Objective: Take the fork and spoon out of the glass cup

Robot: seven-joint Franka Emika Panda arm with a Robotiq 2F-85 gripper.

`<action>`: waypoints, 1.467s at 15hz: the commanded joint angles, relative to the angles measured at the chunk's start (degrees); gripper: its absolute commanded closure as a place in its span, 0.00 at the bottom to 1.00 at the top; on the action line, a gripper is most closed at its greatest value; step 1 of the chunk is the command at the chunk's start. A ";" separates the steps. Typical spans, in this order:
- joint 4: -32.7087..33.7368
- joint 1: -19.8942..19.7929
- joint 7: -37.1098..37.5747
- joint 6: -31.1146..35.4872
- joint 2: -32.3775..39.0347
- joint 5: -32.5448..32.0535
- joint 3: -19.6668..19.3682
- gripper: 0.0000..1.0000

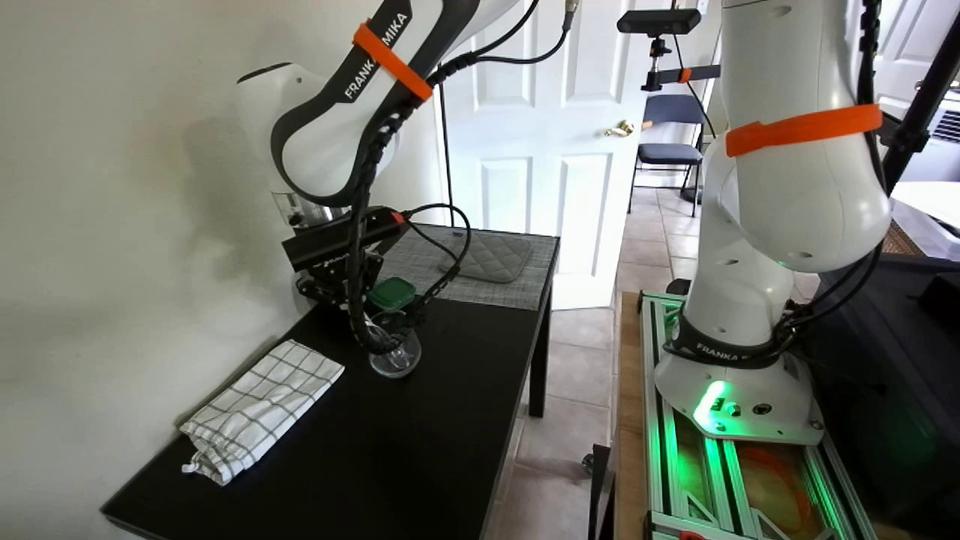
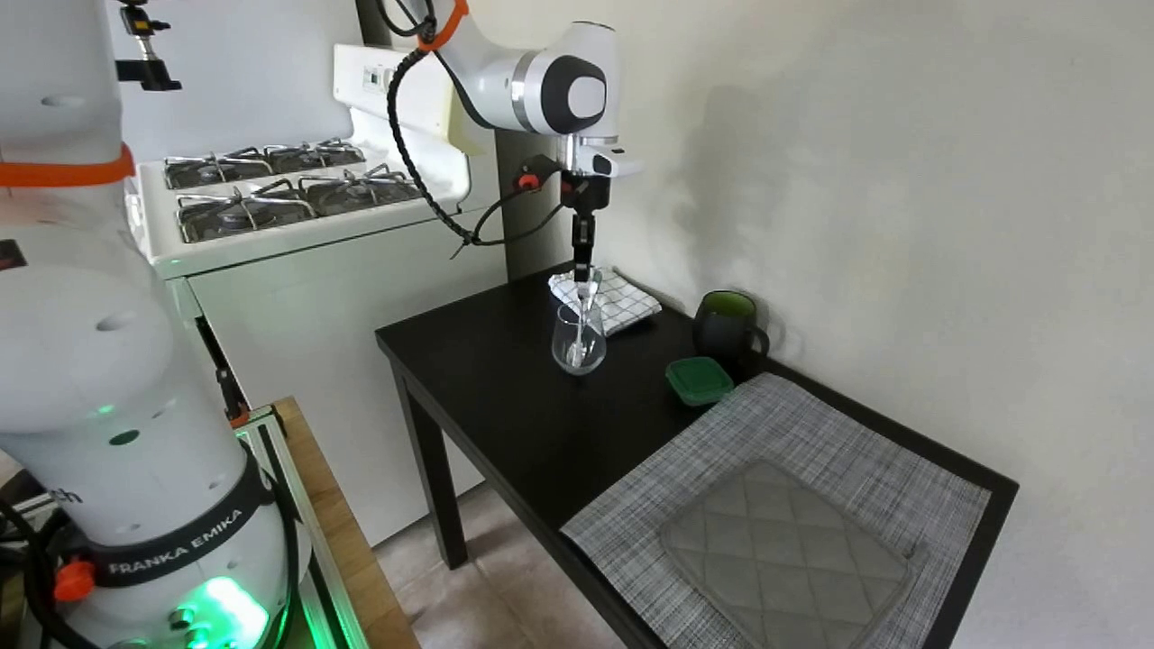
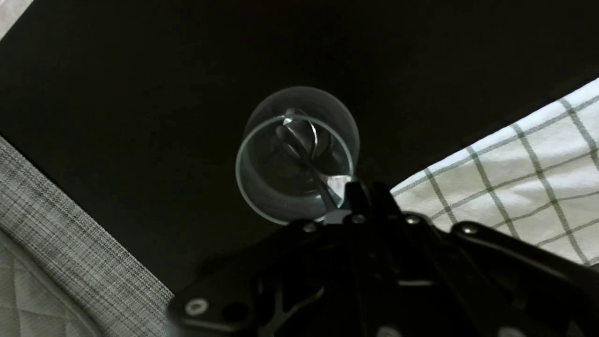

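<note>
The fork and spoon [image 3: 314, 167] in the glass cup [image 2: 590, 347], the hand [image 2: 582, 276] above its rim
The surface [image 2: 541, 433] runs along the wall [image 2: 856, 225], the stove [image 2: 352, 288] beyond one short end. The cloth [image 1: 262, 405] lies by the wall edge, close to the stove-end corner; the glass cup stands farther in, toward the middle. Along the wall edge toward the opposite end come the mug [image 2: 721, 333] and, just inward of it, the container [image 2: 700, 380], beside the placemat [image 2: 721, 446]. The placemat lies across that opposite end, the pot holder [image 2: 784, 559] on it.
</note>
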 commanded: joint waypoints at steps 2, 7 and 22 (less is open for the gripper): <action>-2.27 0.66 0.41 0.97 -2.03 -0.46 -0.32 0.99; -2.45 0.52 0.10 1.44 -2.39 0.00 -0.20 0.99; 0.77 -1.13 -8.20 -9.83 -12.95 5.66 0.80 0.99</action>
